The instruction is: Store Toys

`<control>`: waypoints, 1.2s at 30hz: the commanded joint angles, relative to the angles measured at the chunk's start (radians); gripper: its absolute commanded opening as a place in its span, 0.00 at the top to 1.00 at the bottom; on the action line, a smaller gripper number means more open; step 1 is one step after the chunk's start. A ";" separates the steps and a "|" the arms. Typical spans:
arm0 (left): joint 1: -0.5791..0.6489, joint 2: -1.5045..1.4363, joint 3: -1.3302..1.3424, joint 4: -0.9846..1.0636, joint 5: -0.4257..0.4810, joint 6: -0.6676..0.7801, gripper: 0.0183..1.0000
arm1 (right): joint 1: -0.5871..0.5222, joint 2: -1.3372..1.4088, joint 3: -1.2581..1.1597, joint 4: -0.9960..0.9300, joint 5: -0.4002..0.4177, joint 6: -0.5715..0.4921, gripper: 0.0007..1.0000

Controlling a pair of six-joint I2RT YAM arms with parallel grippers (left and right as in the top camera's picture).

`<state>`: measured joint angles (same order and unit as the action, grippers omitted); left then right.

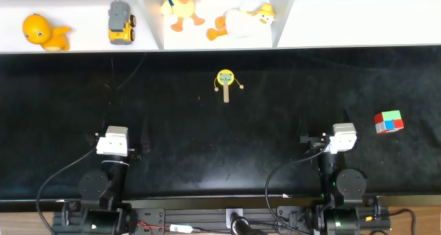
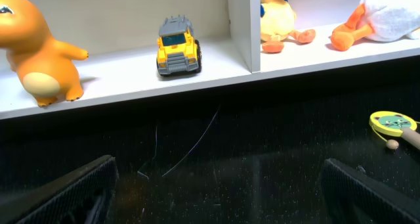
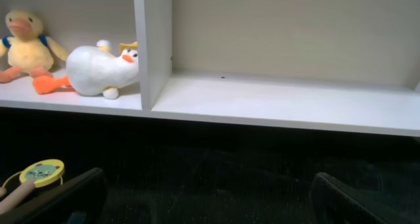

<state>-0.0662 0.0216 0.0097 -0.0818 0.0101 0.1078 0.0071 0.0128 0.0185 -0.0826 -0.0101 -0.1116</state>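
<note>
A small yellow rattle drum (image 1: 225, 78) with a wooden handle lies on the black table near the shelf; it also shows as the rattle drum (image 2: 394, 125) and the rattle drum (image 3: 38, 174). A colourful cube (image 1: 388, 121) rests at the table's right. On the white shelf sit an orange figure (image 1: 43, 32), a yellow toy truck (image 1: 121, 22), a yellow plush duck (image 1: 182, 6) and a white plush duck (image 1: 241, 21). My left gripper (image 2: 216, 188) and right gripper (image 3: 207, 198) stand open near the front edge, holding nothing.
The white shelf (image 1: 344, 21) runs along the table's far edge, split by upright dividers (image 1: 153, 18); its right compartment (image 3: 289, 99) holds nothing. Black table surface (image 1: 227, 145) spreads between the arms and the shelf.
</note>
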 commanded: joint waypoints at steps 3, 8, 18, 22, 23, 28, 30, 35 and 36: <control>-0.007 -0.015 -0.002 -0.003 -0.009 -0.007 0.00 | -0.002 -0.009 -0.013 0.005 0.007 0.003 0.00; -0.007 -0.015 -0.002 -0.003 -0.009 -0.007 0.00 | -0.002 -0.009 -0.013 0.005 0.007 0.003 0.01; -0.007 -0.015 -0.002 -0.003 -0.009 -0.007 0.00 | 0.043 0.226 0.100 -0.014 0.059 0.057 0.00; -0.007 -0.015 -0.002 -0.003 -0.009 -0.007 0.00 | 0.132 0.406 0.241 -0.103 0.086 0.077 0.00; -0.007 -0.015 -0.002 -0.003 -0.009 -0.007 0.00 | 0.158 0.463 0.283 -0.124 0.110 0.106 0.00; -0.007 -0.015 -0.002 -0.003 -0.009 -0.007 0.00 | 0.303 0.761 0.491 -0.246 0.217 0.325 0.00; -0.007 -0.015 -0.002 -0.003 -0.009 -0.007 0.00 | 0.369 0.867 0.570 -0.296 0.241 0.393 0.00; -0.007 -0.015 -0.002 -0.003 -0.009 -0.007 0.00 | 0.546 1.109 0.725 -0.341 0.347 0.494 0.00; -0.007 -0.015 -0.002 -0.003 -0.009 -0.007 0.00 | 0.587 1.157 0.755 -0.348 0.386 0.523 0.01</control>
<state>-0.0662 0.0196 0.0097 -0.0818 0.0097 0.1074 0.5129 1.0855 0.6937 -0.4236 0.2600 0.2920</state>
